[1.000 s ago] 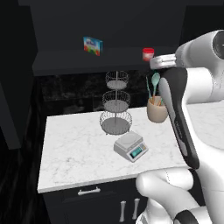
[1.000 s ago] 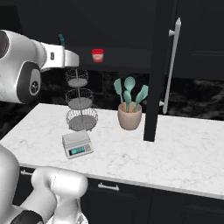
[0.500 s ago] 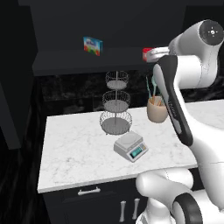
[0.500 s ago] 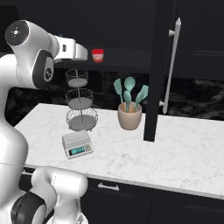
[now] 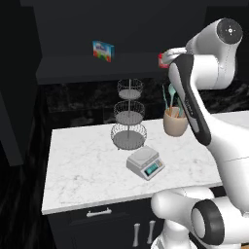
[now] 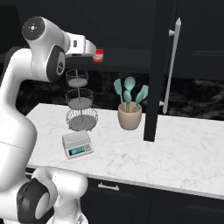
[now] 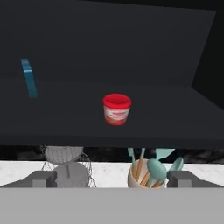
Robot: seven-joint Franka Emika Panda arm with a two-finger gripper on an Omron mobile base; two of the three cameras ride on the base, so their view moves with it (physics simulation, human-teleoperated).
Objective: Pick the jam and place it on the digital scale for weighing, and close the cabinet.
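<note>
Jam [image 7: 117, 109]: upright on the open cabinet [image 6: 192, 39] shelf, straight ahead of the claw [image 7: 112, 178], apart from it.
Claw: jaws spread wide, empty, level with the jam.
Scale [image 5: 144, 163]: on the counter [image 5: 82, 165], below the jam.
</note>
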